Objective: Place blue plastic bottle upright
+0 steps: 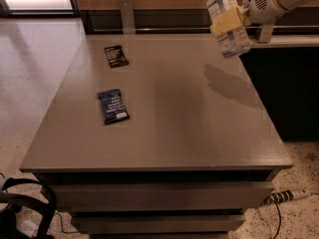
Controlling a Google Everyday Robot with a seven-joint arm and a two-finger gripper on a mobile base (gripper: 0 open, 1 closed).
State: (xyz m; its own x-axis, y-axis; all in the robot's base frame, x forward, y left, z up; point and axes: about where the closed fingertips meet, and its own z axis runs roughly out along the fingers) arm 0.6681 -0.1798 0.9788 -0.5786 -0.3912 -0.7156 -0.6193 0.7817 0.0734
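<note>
Bottle aloft at 1 o'clock over table, nearly upright, neck up, clear of surface; gripper at its middle, yellow fingers clenched across it, likely so base can land flat; wrapper at 9 o'clock, well apart.

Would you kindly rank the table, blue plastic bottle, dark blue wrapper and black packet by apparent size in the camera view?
1. table
2. blue plastic bottle, held upper right by the gripper
3. dark blue wrapper
4. black packet; it lies farther off, so 3 versus 4 is unsure
</note>
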